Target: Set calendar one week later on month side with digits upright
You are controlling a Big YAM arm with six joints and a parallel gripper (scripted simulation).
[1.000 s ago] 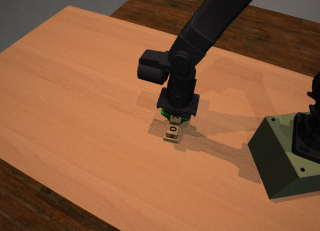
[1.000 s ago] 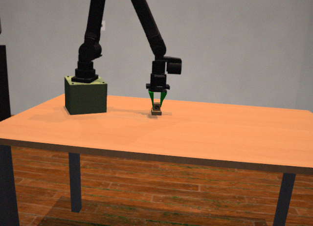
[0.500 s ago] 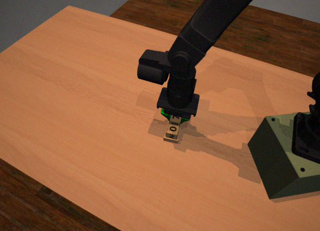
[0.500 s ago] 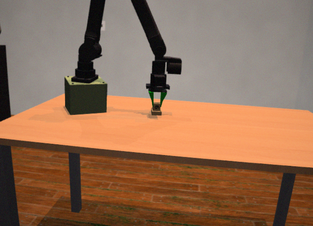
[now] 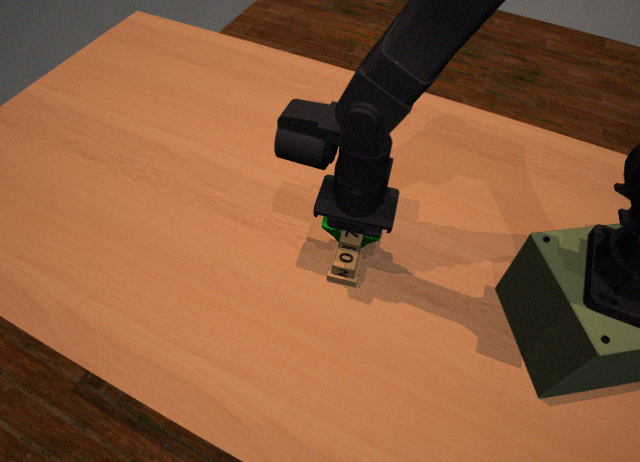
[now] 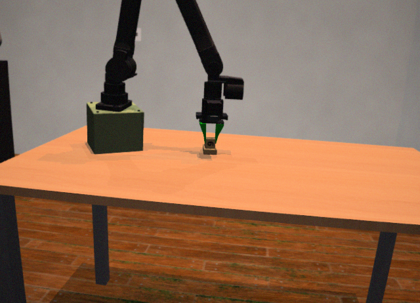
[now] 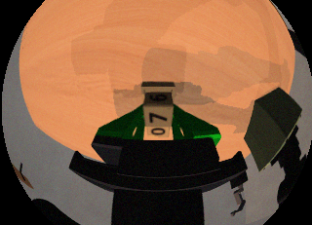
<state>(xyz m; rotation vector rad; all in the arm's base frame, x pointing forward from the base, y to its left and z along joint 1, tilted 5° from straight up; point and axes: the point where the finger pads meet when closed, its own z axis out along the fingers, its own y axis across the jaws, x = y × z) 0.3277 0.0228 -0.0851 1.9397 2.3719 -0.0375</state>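
Observation:
The wooden tray (image 5: 341,280) (image 6: 210,151) (image 7: 166,90) lies on the table. The near cube (image 5: 339,258) (image 7: 157,131) in the top view shows 0 on top and a sideways 2 on its end side. The other cube (image 5: 352,234) (image 6: 210,143) (image 7: 155,118) shows 7 on top, a partly hidden 3 towards the near cube, and a turned 6 or 9 on its outer side. It stands higher than the near cube. My gripper (image 5: 351,238) (image 6: 210,141) (image 7: 158,107) points down, its green fingers shut on this cube's sides. The cube's underside and the month sides are hidden.
The green base block (image 5: 527,312) (image 6: 115,132) (image 7: 273,123) carries the arm, to the right of the tray in the top view. The table (image 5: 155,292) (image 6: 271,181) extends around the tray.

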